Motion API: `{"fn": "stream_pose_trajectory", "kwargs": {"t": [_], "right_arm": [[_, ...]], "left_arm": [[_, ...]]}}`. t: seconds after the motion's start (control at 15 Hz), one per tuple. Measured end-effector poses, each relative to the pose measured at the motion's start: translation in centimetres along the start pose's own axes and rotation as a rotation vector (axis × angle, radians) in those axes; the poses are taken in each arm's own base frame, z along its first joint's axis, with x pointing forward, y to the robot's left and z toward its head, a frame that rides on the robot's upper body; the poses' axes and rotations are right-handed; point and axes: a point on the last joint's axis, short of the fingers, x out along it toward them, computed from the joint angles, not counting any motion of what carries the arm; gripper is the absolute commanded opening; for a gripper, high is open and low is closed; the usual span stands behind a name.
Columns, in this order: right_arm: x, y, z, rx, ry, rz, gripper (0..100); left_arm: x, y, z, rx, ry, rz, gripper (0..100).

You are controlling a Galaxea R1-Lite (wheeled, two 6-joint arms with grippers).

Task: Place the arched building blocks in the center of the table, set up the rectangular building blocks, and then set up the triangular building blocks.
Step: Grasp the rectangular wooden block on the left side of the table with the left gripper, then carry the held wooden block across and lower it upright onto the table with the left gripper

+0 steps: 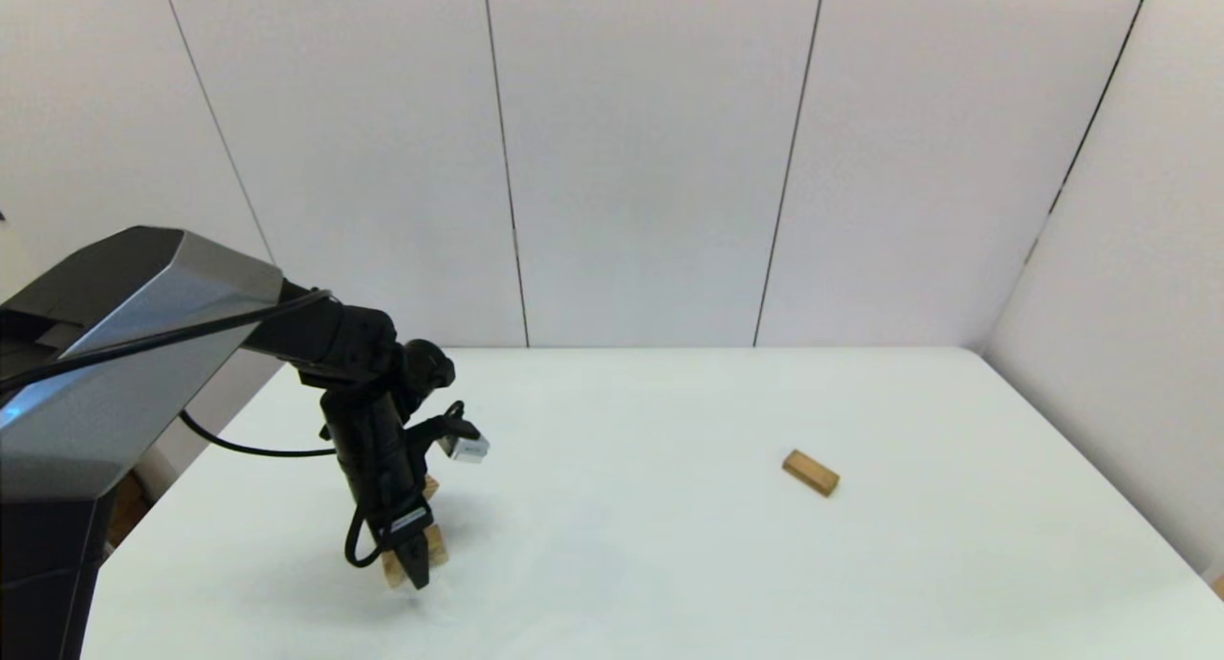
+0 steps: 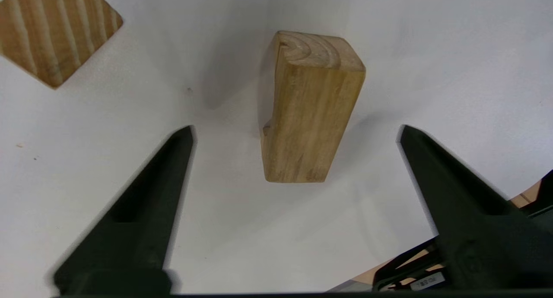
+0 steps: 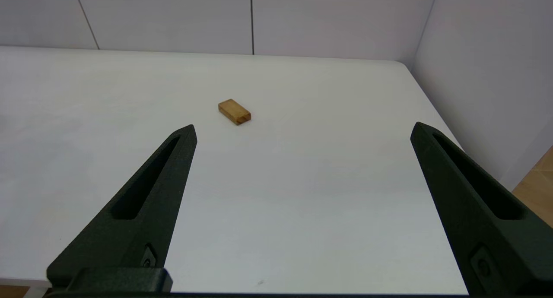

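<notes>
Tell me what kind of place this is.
Probably a robot test cell or lab, not a home: a bare white table boxed in by plain white wall panels, with only small wooden blocks on it, such as the rectangular block, and the left gripper open over the arched block.

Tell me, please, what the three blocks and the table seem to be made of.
The arched block looks like unpainted light wood: grain lines and end-grain rings show. The triangular block also looks wooden, with bold striped grain. The rectangular block seems wooden, light brown; its grain is too small to tell. The table is smooth and white, perhaps laminate or plastic.
</notes>
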Motion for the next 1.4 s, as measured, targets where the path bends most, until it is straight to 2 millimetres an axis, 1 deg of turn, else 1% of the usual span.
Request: {"fn": "stream_pose_trajectory", "kwargs": {"t": [0.6, 0.8, 1.0, 1.07, 1.2, 1.4], "right_arm": [[0.0, 0.0, 0.0, 0.0, 0.0, 0.001, 100], [0.0, 0.0, 0.0, 0.0, 0.0, 0.0, 100], [0.0, 0.0, 0.0, 0.0, 0.0, 0.0, 100], [0.0, 0.0, 0.0, 0.0, 0.0, 0.0, 100], [0.0, 0.0, 0.0, 0.0, 0.0, 0.0, 100], [0.0, 0.0, 0.0, 0.0, 0.0, 0.0, 100]], "left_arm": [[0.4, 0.3, 0.6, 0.011, -0.006, 0.003, 0], [0.2, 0.2, 0.6, 0.011, -0.012, 0.006, 0], [-1.3, -0.2, 0.7, 0.021, -0.046, 0.029, 0], [-2.1, -0.7, 0.9, 0.033, -0.067, 0.041, 0], [-4.2, -2.1, 1.9, 0.083, -0.13, 0.072, 0], [-6.8, -4.9, 4.1, 0.18, -0.222, 0.109, 0]]}}
